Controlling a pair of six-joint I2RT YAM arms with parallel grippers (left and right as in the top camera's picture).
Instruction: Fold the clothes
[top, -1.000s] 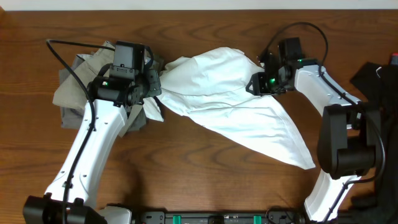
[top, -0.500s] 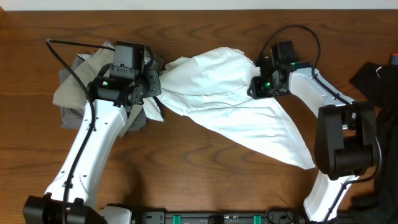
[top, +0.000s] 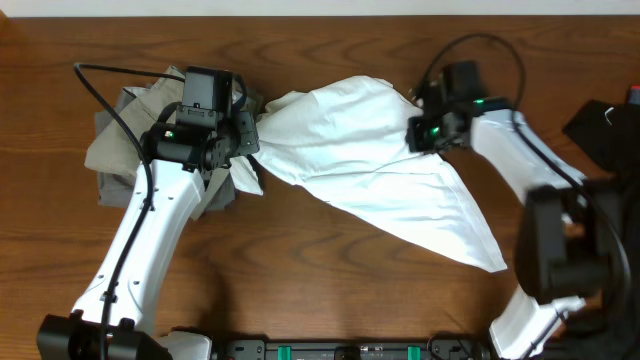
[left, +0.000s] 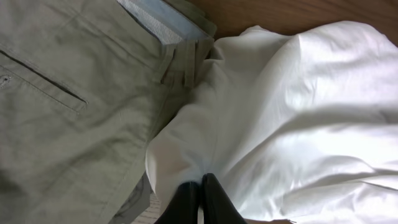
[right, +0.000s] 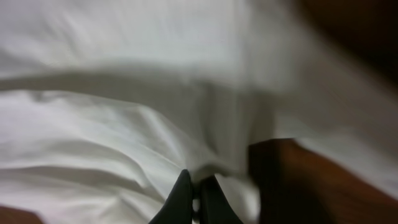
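Currently clamped on the white T-shirt at both ends, left fingers beside the khaki trousers, right fingers at its right edge, draped across the counter.

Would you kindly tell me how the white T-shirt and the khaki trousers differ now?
The T-shirt is white and held between the left gripper and right gripper, both shut on it; the trousers are khaki, folded at the left, ungripped. Only the T-shirt is unfolded.
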